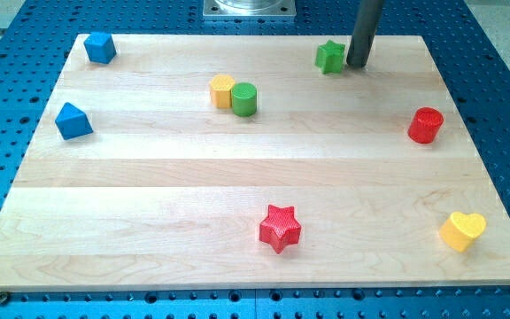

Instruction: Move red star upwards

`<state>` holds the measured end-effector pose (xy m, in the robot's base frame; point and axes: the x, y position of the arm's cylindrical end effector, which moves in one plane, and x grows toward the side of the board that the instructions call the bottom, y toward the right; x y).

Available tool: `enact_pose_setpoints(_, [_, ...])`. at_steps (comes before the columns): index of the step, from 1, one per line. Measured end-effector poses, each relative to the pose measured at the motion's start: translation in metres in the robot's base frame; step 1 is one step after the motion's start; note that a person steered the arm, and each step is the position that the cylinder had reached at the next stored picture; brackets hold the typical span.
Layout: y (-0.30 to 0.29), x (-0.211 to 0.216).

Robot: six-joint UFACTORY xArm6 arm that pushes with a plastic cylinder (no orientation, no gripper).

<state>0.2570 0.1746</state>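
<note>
A single straight dark rod is seen entering from the view's top, right of centre, held nearly upright. My tip (357, 65) is lowered to the bench; actual contact appears likely but cannot be confirmed. The arm above is cropped out.

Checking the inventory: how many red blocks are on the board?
2: the red star near the view's bottom centre, and the red cylinder at the right edge. None appear hidden.

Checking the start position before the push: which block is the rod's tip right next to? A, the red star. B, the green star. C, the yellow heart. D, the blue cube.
B: my tip sits just to the view's right of the green star, far from the red star.
</note>
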Motion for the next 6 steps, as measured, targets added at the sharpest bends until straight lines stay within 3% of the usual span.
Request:
enact_pose_setpoints(1, [0.002, -0.022])
enact_pose_setpoints(2, [-0.080, 0.006])
enact_pose_setpoints(3, [-0.168, 0.069])
enact_pose_setpoints(4, [-0.186, 0.109])
enact_pose_setpoints(5, [-0.125, 0.128])
enact_pose_setpoints(6, [-0.149, 0.199])
